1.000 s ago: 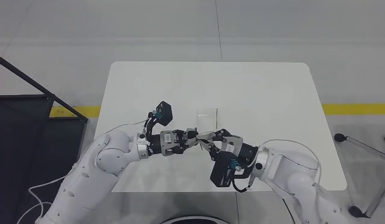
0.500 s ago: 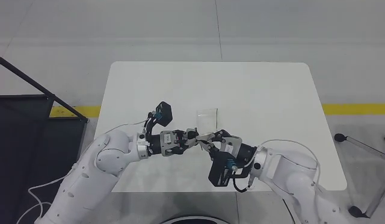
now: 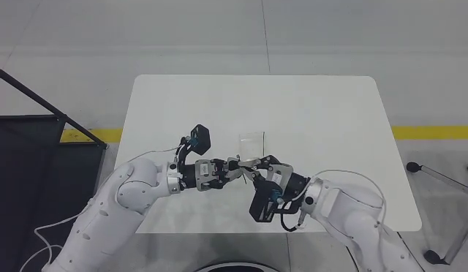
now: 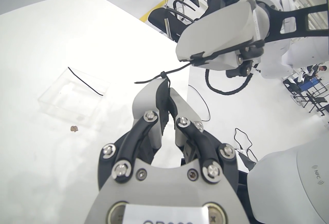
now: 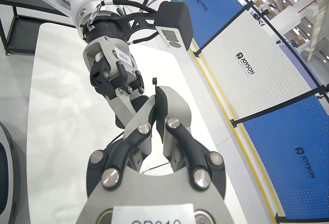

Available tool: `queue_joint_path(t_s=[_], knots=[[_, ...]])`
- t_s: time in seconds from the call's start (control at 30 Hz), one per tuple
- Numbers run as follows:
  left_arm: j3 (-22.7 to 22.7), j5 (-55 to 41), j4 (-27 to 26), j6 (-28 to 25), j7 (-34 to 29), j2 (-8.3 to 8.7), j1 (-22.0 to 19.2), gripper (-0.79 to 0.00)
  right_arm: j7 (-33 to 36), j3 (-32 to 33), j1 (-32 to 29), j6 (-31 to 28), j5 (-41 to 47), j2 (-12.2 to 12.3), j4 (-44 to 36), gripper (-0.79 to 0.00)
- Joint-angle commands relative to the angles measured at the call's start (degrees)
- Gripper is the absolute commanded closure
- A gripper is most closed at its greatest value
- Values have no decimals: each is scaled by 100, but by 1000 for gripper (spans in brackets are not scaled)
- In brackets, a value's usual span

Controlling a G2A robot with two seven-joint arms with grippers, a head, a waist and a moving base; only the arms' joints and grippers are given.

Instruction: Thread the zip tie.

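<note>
White tabletop [image 3: 329, 111] carrying clear tray [image 3: 251, 142], spare tie [image 4: 84, 82] lying across it. Beside tray, left gripper [image 4: 166, 92] jaws clenching zip tie [image 4: 174, 71] below head; right gripper [image 5: 157, 96] jaws pinching strap farther along. Tie looking light, springy, slippery: best gripping close behind tip, steadying head.
</note>
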Motion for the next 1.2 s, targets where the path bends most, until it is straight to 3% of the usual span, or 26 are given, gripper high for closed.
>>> queue_joint_path(t_s=[0.0,0.2,0.23,0.27,0.3,0.6,0.7,0.8,1.17], knots=[[-6,2,0,6,27,2,5,0,19,-5,11,-2,14,-4,3,0],[-22,5,-6,14,95,7,19,0,34,10,14,-10,54,-8,20,0],[-30,7,-6,20,115,8,23,0,10,23,8,11,79,-10,21,-169],[-45,4,-10,22,157,9,31,0,-31,44,-11,38,122,-10,19,-403],[-52,9,-12,18,176,10,36,0,-51,60,-25,55,142,-10,17,-785],[-275,581,-238,-29,915,11,287,0,-541,592,-455,-142,936,51,176,-785],[-347,873,-322,-42,1266,3,399,0,-508,750,-613,-407,1642,69,369,-785],[-405,1122,-401,-88,1657,-9,513,0,-46,828,-641,-602,2583,76,618,-785],[-413,1193,-417,-181,1864,-17,589,0,-46,828,-641,-602,2583,76,618,-785]])
